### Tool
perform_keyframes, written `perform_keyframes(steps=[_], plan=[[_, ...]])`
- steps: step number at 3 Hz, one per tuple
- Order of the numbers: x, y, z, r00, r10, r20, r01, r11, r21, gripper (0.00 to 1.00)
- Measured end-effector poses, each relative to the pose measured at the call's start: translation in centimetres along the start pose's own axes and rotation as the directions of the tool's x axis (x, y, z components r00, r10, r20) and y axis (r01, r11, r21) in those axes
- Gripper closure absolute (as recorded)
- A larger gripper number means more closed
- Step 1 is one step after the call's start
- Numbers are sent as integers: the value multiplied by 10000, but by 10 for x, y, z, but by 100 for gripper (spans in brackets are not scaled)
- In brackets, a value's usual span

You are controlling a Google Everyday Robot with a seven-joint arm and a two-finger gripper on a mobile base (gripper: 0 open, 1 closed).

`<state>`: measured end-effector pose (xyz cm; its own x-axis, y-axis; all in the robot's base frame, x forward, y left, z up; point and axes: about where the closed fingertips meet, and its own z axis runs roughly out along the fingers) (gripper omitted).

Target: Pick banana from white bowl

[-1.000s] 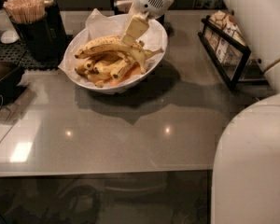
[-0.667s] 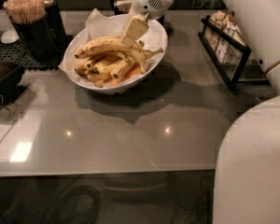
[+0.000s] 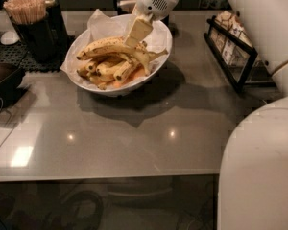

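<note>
The white bowl stands at the back of the grey table, left of centre, lined with crinkled white paper. It holds several yellow bananas. The banana, long, curved and brown-speckled, lies on top of the pile across the bowl. My gripper reaches down from the top of the view into the bowl. Its tip rests at the long banana's right half, touching or just above it. The shorter bananas lie underneath, partly hidden.
A dark holder with wooden stir sticks stands left of the bowl on a black mat. A black wire rack with packets stands at the right. A dark object lies at the left edge. My white body fills the lower right.
</note>
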<state>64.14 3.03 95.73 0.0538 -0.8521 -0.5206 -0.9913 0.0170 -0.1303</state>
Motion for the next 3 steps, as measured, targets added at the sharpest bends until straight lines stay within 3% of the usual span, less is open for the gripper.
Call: perform_keyframes(steps=[2,3], plan=[[-5,3,6,9997,-142,208,151,9991,-402,0],[-5,1,13,9997,-145,179,155,9981,-593,43]])
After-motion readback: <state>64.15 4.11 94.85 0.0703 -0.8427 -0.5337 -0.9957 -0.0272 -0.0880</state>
